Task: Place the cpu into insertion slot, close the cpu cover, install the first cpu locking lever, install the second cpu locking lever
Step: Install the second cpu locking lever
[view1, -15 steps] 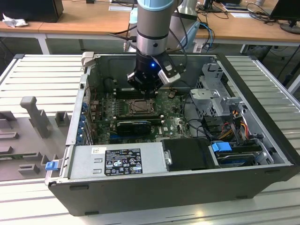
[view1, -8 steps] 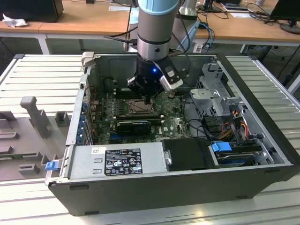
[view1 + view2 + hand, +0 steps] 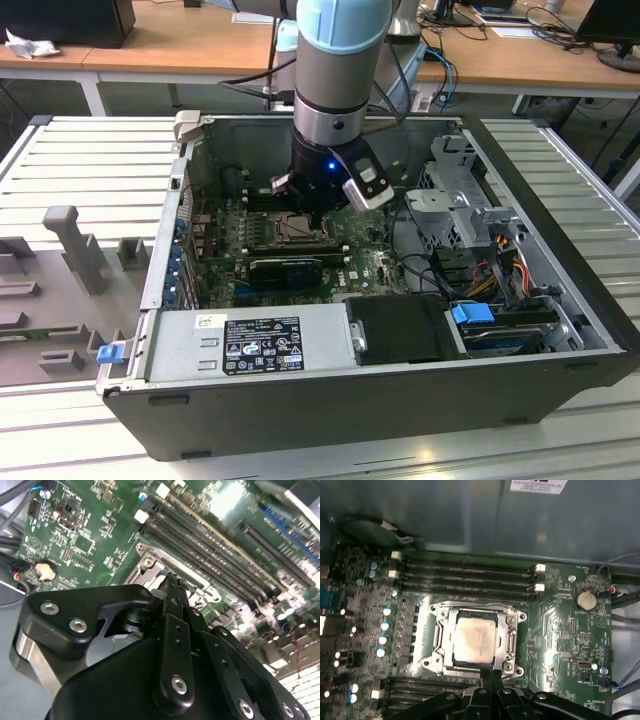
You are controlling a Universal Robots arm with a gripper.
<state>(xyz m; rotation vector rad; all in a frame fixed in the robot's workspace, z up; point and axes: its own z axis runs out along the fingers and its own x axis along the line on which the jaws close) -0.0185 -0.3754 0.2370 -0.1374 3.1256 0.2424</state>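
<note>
Chip (image 3: 472, 639) sits in the socket (image 3: 441, 639), metal cover (image 3: 510, 622) down over it, window framing its face. Gripper (image 3: 492, 675) fingers pressed together, holding nothing, tips at the socket's edge, probably placed to work a locking lever.

Little legible print on the power-supply label (image 3: 262, 345) or motherboard (image 3: 560, 630).

You have one open black computer case (image 3: 560, 330) on the bench, one green motherboard (image 3: 560, 625), one pale silvery-beige square cpu (image 3: 475, 639) under one dull-metal cpu cover (image 3: 440, 635), one round coin battery (image 3: 585, 600) (beside the board's edge), and one robot hand (image 3: 492, 676).
</note>
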